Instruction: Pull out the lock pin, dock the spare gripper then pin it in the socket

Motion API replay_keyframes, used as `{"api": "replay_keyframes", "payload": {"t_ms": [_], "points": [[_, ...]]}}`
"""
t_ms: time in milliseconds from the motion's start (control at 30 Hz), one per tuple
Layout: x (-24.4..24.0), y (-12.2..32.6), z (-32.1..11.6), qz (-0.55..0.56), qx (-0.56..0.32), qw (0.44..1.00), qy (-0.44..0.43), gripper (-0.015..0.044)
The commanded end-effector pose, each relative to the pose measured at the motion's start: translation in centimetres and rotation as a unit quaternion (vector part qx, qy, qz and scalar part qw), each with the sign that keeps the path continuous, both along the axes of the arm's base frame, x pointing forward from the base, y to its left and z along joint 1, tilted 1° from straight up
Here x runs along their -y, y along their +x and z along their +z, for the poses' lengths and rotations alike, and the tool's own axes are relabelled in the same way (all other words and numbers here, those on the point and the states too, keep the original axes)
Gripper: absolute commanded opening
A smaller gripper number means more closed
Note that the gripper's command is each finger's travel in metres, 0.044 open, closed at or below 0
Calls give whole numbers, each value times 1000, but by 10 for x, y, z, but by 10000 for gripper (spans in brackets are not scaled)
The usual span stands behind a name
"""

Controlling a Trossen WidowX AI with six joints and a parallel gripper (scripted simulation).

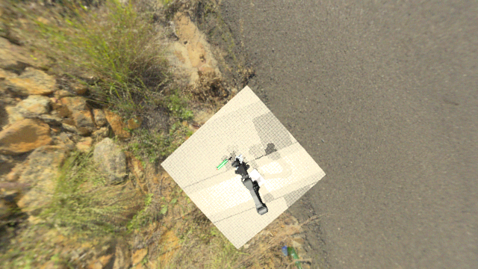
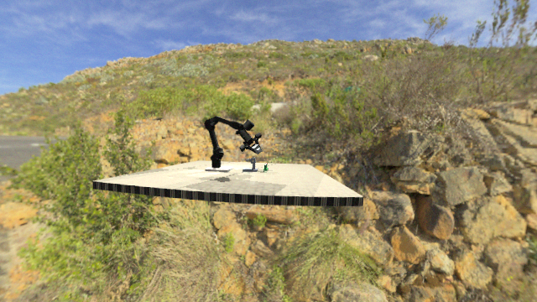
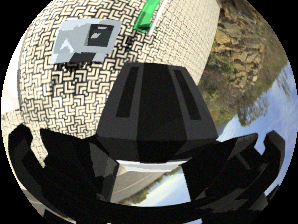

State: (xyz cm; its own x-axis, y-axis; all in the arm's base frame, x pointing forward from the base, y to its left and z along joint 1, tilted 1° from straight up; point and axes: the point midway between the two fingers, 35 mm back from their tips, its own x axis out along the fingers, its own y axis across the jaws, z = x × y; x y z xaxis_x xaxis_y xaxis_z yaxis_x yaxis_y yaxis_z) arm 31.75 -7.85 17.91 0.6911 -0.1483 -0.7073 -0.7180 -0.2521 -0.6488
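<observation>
My gripper (image 1: 240,158) (image 2: 257,149) (image 3: 150,125) is shut on the lock pin, which shows only as a pale bar between the dark fingers; the rest of the pin is hidden. The gripper is tilted and hangs above the mount, apart from it. The grey mount (image 2: 250,170) (image 3: 67,41) stands on the table; its dark socket (image 3: 100,35) shows no pin or spigot in it, as far as the small view tells. The spare gripper, a green piece (image 1: 222,164) (image 2: 266,168) (image 3: 146,17) with a dark end, lies beside the mount.
The patterned table (image 1: 209,138) (image 2: 310,184) has its far edge beyond the green piece. The arm's pale base plate (image 1: 257,176) (image 2: 224,169) is on the table beside the mount. Dark shadows fall across the table top.
</observation>
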Motion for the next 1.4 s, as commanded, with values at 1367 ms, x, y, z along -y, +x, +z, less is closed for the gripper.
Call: {"api": "replay_keyframes", "payload": {"t_ms": [1367], "points": [[-41,-44,18,-256,193,855,408,0]]}}
